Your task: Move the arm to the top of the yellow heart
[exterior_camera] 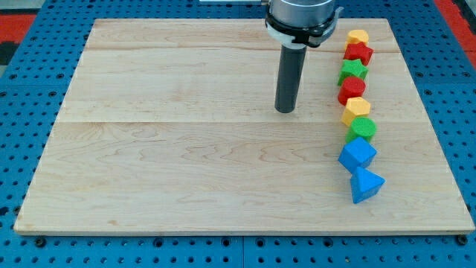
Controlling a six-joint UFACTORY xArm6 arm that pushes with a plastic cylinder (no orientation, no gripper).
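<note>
The yellow heart (358, 36) lies at the top of a column of blocks along the board's right side, touching the red star (358, 53) below it. My tip (285, 110) rests on the bare board to the left of the column. It is well to the left of the heart and below it, about level with the yellow hexagon (356, 109), and touches no block.
Below the red star the column runs down: green star (354, 70), red round block (352, 89), yellow hexagon, green round block (362, 129), blue cube (358, 154), blue triangle (365, 184). The wooden board (186, 149) lies on a blue perforated table.
</note>
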